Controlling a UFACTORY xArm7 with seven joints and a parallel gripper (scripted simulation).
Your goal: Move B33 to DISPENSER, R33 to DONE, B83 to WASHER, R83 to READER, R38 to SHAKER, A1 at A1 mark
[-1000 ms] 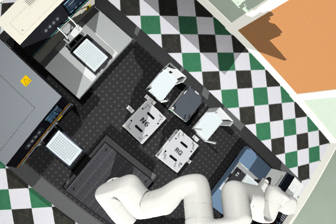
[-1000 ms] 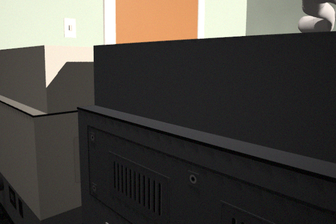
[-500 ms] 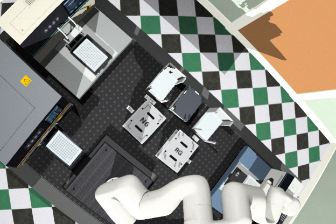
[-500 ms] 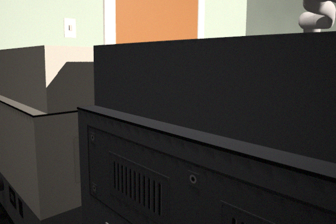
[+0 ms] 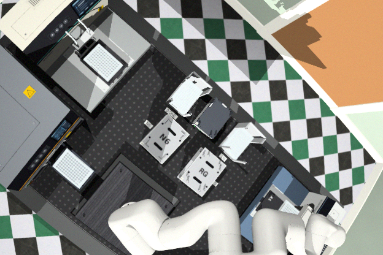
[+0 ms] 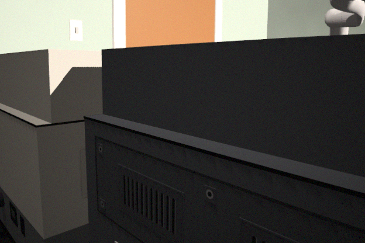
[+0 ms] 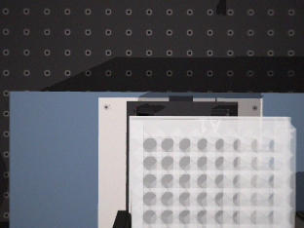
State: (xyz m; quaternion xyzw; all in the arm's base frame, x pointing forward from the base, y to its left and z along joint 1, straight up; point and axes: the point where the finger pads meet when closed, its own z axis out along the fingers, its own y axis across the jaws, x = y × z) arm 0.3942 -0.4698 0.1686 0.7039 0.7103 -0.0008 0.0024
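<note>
My gripper (image 7: pixel 209 216) is shut on a clear white well plate (image 7: pixel 210 171), which fills the lower right of the wrist view. I cannot read the plate's label. The plate hangs above the blue station (image 7: pixel 54 156), over its white platform and dark nest (image 7: pixel 182 108), and sits offset from the nest. An A1 mark (image 7: pixel 213 126) shows through the plate's far edge. In the top view the plate (image 5: pixel 289 207) peeks out beside the arm over the blue station (image 5: pixel 278 190) at the bottom right. The fingers are hidden there by the arm.
A plate (image 5: pixel 102 62) sits in the cream instrument at the top left. Another plate (image 5: pixel 72 168) sits at the grey instrument. Two white stack racks (image 5: pixel 188 93) (image 5: pixel 242 141) flank a dark block (image 5: pixel 212 118). Nests N6 (image 5: pixel 164 138) and RG (image 5: pixel 202 171) hold nothing. The exterior view shows mostly instrument backs.
</note>
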